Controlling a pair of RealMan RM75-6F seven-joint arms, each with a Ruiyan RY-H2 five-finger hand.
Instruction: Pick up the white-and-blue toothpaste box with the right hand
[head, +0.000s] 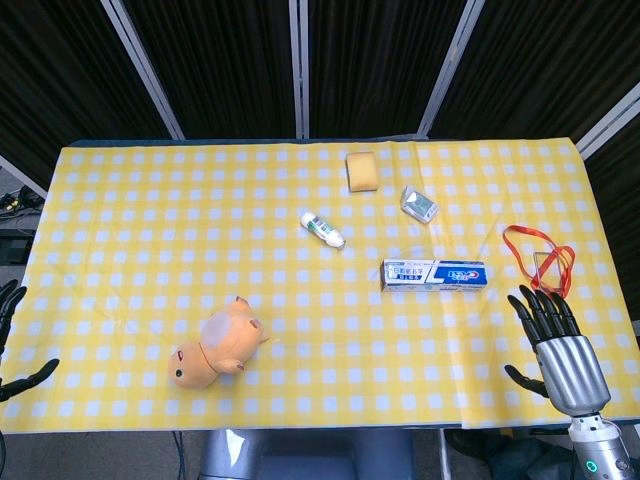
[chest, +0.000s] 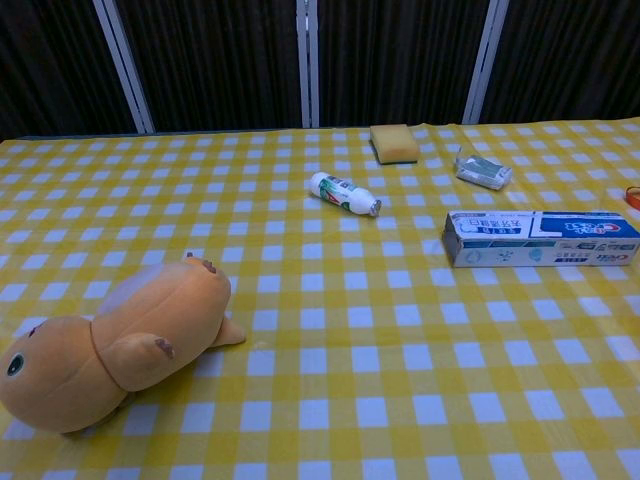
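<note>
Hovering, right hand: my right hand (head: 548, 335) sits at the lower right of the head view, fingers spread apart and pointing up the frame, holding nothing.
Left hand: my left hand (head: 12, 335) shows only as dark fingertips at the lower left edge of the head view; from that sliver I cannot tell whether it is spread or curled.
Nearest thing: the toothpaste box (head: 435, 273) lies flat just up and left of my right hand, long side running across the frame; in the chest view it sits at the right, middle height.
Beside it: a red lanyard (head: 538, 255) lies above my right hand, near the right edge of the yellow checked tablecloth (head: 150, 200).
Doing it well: I judge the reach has barely begun; I would come over the box from above, turn the palm across its narrow width, and close on the long faces so it does not slide.
Further out: a small white bottle (chest: 344, 193) lies centre frame, a yellow sponge (chest: 394, 142) and a clear packet (chest: 483, 170) upper right, a plush toy (chest: 115, 340) lower left.
Writing: the box carries blue and red brand print, too small for me to read for sure.
</note>
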